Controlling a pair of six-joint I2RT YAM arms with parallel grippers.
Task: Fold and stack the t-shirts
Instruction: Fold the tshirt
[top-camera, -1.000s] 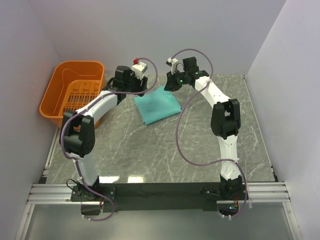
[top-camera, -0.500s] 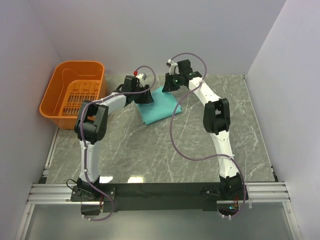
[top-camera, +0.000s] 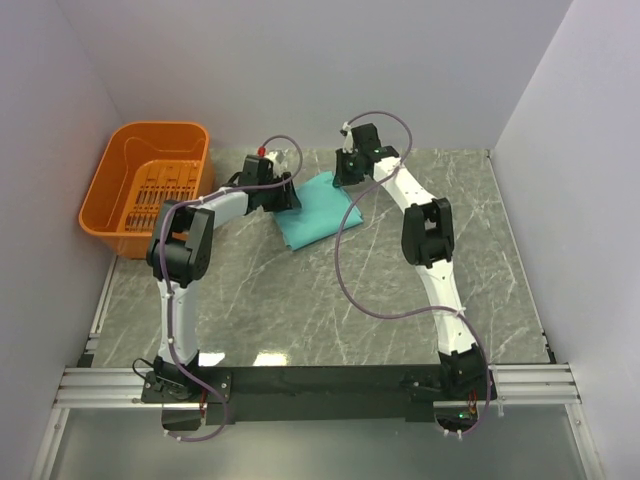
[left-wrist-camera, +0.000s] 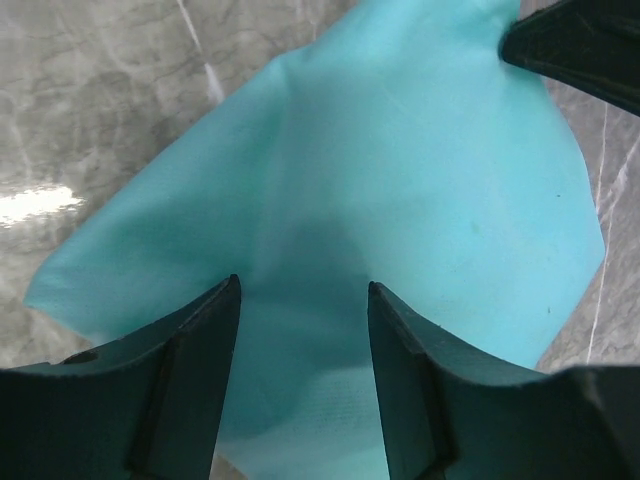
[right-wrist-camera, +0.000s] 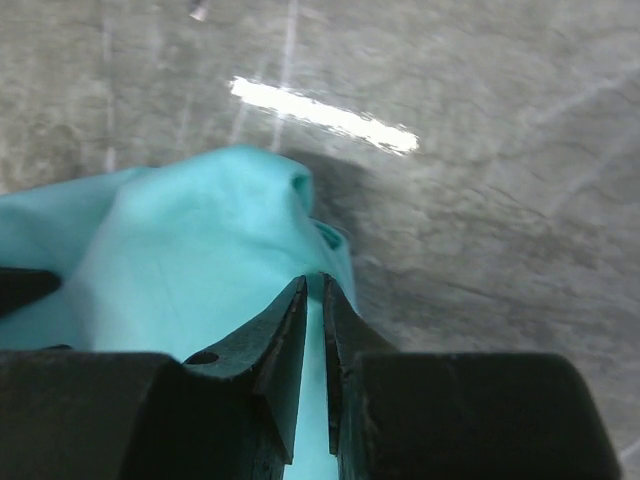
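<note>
The teal-green t-shirt (top-camera: 318, 212) lies folded into a rough square on the grey marble table, at the back centre. My left gripper (top-camera: 284, 196) is at its left edge. In the left wrist view (left-wrist-camera: 302, 285) the jaws stand about half open, with the shirt's cloth (left-wrist-camera: 420, 170) below and between the fingers. My right gripper (top-camera: 346, 180) is at the shirt's far corner. In the right wrist view (right-wrist-camera: 313, 282) the jaws are nearly closed, at the edge of the shirt (right-wrist-camera: 200, 230). The right gripper's black body also shows in the left wrist view (left-wrist-camera: 585, 50).
An orange slotted basket (top-camera: 105, 180) stands at the back left of the table, beside the left arm. Grey walls close in the back and both sides. Bare marble table (top-camera: 330, 300) lies in front of the shirt.
Both grippers have come down onto the shirt. The left one moved to its left edge, the right one to its far corner.
</note>
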